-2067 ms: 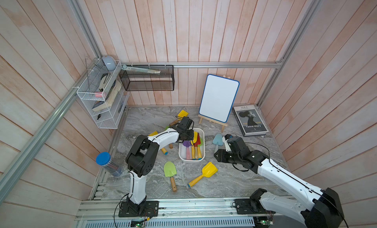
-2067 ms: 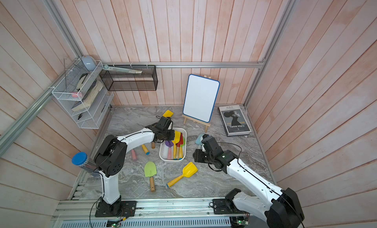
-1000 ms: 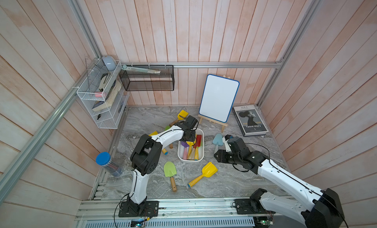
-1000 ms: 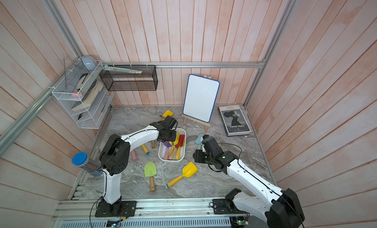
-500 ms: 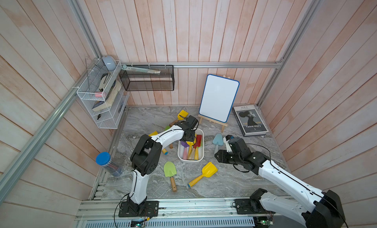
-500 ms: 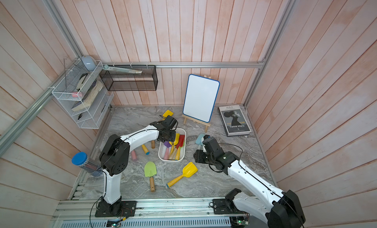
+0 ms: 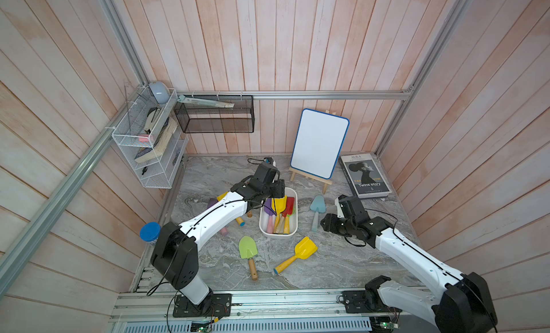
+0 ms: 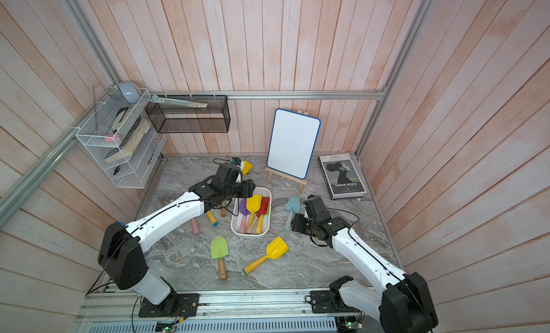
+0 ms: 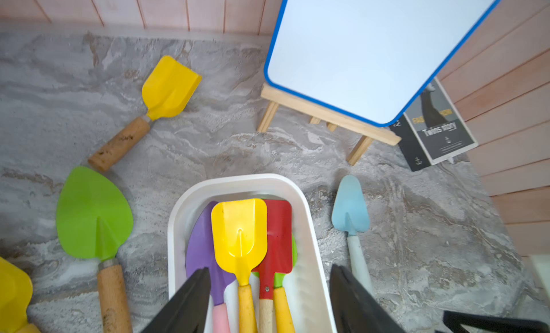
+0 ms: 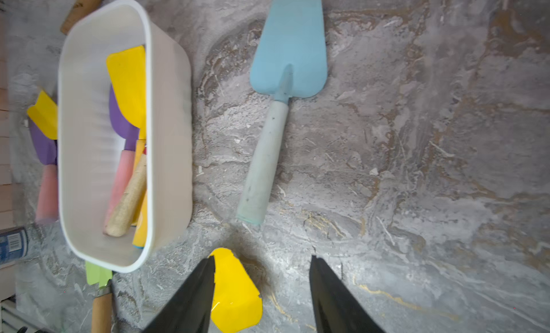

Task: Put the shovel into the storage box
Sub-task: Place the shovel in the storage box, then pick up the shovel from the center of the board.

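Observation:
The storage box (image 7: 295, 218) is a white tub mid-floor, holding several shovels; a yellow shovel (image 9: 239, 230) lies on top, beside a red one and a purple one. My left gripper (image 9: 269, 269) hangs open over the tub's far end (image 7: 278, 190), jaws wide, touching nothing. A light blue shovel (image 10: 285, 63) lies on the floor right of the tub. Open and empty, my right gripper (image 10: 262, 258) hovers just past that shovel's handle end (image 7: 326, 225), one finger over the blade of a yellow shovel (image 7: 305, 248). A green shovel (image 7: 248, 248) lies in front of the tub.
A whiteboard on an easel (image 7: 320, 147) and a book (image 7: 364, 175) stand behind and to the right. More shovels (image 9: 169, 87) lie left of and behind the tub. A blue-lidded jar (image 7: 150, 231) stands at the left edge, under a wire rack (image 7: 148, 138) and a mesh basket (image 7: 217, 117).
My left gripper has opened over the tub, and the yellow shovel it carried now lies in the tub. The right gripper has opened slightly and hardly moved.

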You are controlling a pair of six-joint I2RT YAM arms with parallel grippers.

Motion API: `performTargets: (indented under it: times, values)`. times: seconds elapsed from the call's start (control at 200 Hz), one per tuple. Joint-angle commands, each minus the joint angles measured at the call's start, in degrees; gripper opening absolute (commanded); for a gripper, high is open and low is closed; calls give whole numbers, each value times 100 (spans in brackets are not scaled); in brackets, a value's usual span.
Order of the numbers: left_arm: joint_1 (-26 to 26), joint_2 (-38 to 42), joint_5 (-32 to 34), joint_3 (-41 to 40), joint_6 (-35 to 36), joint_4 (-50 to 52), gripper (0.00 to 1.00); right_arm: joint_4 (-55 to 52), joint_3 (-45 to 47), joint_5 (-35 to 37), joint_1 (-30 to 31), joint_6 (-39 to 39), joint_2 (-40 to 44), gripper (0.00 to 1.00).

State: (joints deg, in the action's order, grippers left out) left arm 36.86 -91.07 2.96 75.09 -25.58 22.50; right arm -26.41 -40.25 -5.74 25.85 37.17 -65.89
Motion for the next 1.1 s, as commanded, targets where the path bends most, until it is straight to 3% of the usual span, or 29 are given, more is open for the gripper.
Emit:
performTargets:
  times: [0.0,0.415,1.095]
  values:
    - [5,294,-438,-352,-67,-595,72,128,-262,128,-40,-138,-424,57]
    - [-54,991,-1017,-983,-138,-1019,76,395,-948,353,-45,-186,-1811,58]
    - [-200,1240,-1252,-1167,-20,-966,76,614,-1168,519,374,188,-2781,57]
